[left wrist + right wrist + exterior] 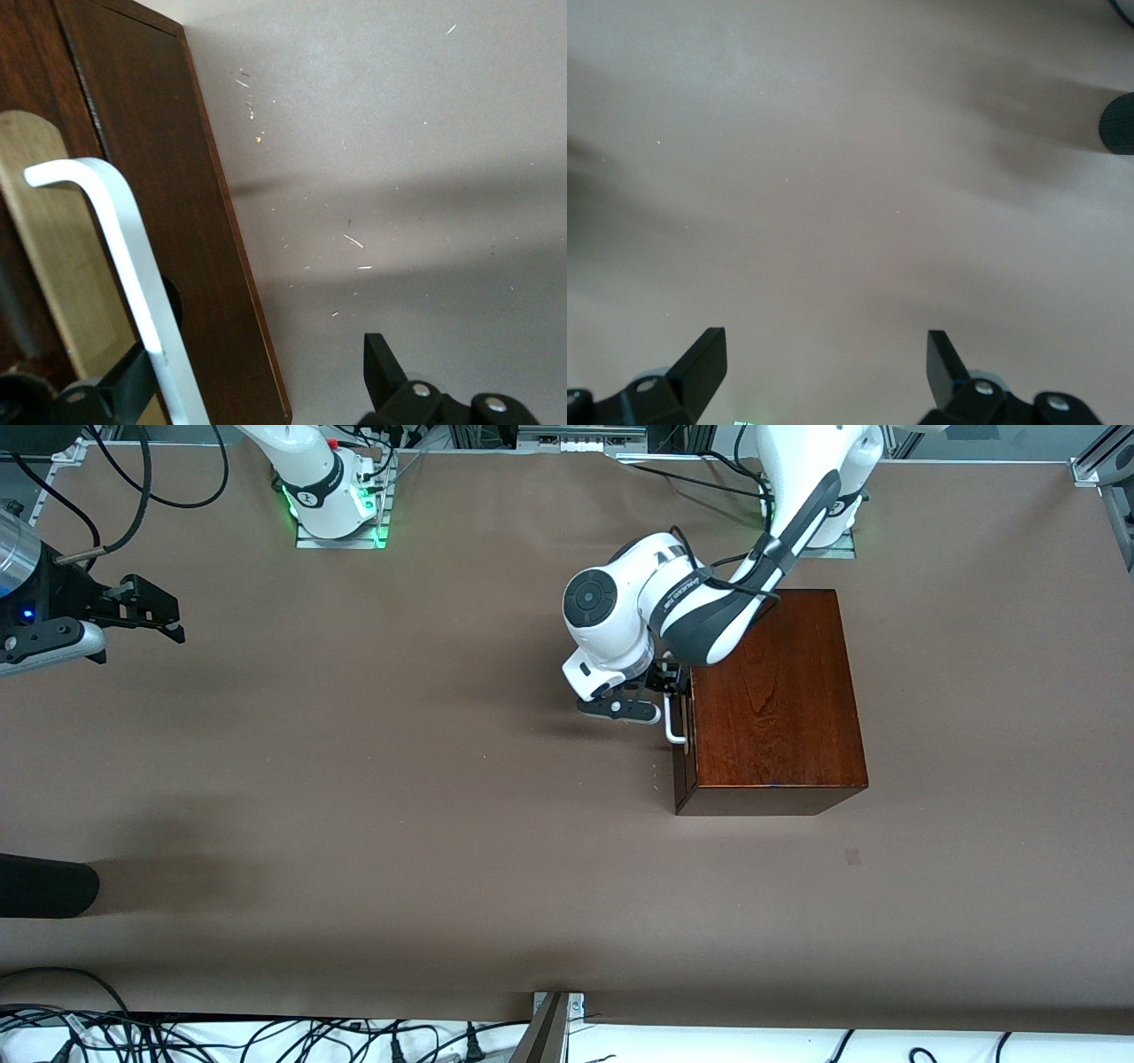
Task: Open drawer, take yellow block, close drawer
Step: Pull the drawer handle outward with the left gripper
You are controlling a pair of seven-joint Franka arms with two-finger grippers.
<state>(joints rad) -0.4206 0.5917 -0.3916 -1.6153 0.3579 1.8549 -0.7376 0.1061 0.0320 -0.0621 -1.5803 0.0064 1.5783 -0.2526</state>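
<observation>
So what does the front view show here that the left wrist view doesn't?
Only the front view shows the whole wooden box from above, the drawer shut, and the right gripper waiting open over the table's right-arm end. Only the left wrist view shows one finger tucked under the bar and the pale wood under it. Both show the white handle with the open left gripper around it, and the brown table.

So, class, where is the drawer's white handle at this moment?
In the front view the white handle sits on the wooden box's face toward the right arm's end of the table, with the left gripper at it, jaws open.
</observation>
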